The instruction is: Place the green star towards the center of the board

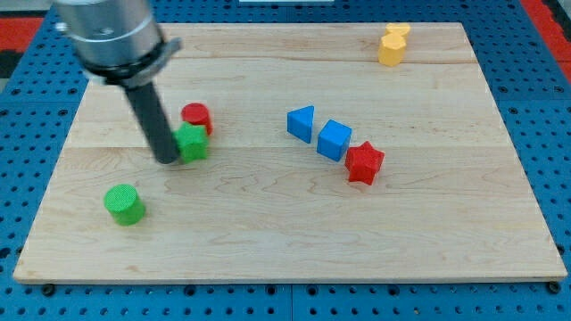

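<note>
**Tip at the green star, left half of the board**

Hidden or unclear: The dark rod covers the left edge of the green star-shaped block (193, 143), so its outline is only partly readable. The arm's grey metal housing (107, 36) is cut off by the view's top edge. Contact between the star and the red cylinder block (196, 116) behind it looks likely, but any gap cannot be made out. At the view's top right, the yellow blocks (392, 45) sit so close together that their separate shapes cannot be resolved.

Surroundings: The light wooden board (285, 232) rests on a blue perforated base (18, 125). A green cylinder block (124, 204) stands well apart, toward the view's bottom left. Right of centre, a blue triangular block (302, 123), a blue cube block (334, 140) and a red star-shaped block (364, 163) form a close diagonal row; the cube and the red star appear to touch.

End tool: The arm carries no pincer, only a straight rod, holding nothing. My tip (168, 160) rests on the board against the green star's left side, at the view's left of centre.
</note>
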`<state>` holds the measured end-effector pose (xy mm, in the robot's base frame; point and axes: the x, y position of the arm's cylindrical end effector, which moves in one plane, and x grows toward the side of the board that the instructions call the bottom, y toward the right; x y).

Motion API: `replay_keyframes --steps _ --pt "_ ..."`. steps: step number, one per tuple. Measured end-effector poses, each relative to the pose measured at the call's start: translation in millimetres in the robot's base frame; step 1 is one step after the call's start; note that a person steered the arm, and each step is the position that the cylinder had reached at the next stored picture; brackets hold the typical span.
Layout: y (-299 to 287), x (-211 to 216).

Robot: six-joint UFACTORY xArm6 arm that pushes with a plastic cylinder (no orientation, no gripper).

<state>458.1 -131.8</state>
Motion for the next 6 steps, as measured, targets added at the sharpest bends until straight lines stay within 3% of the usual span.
replay_keyframes --steps 2,4,6 --pt "83.0 -4.7" --pt "6.6 -3.6" --pt "21.6 -28.0"
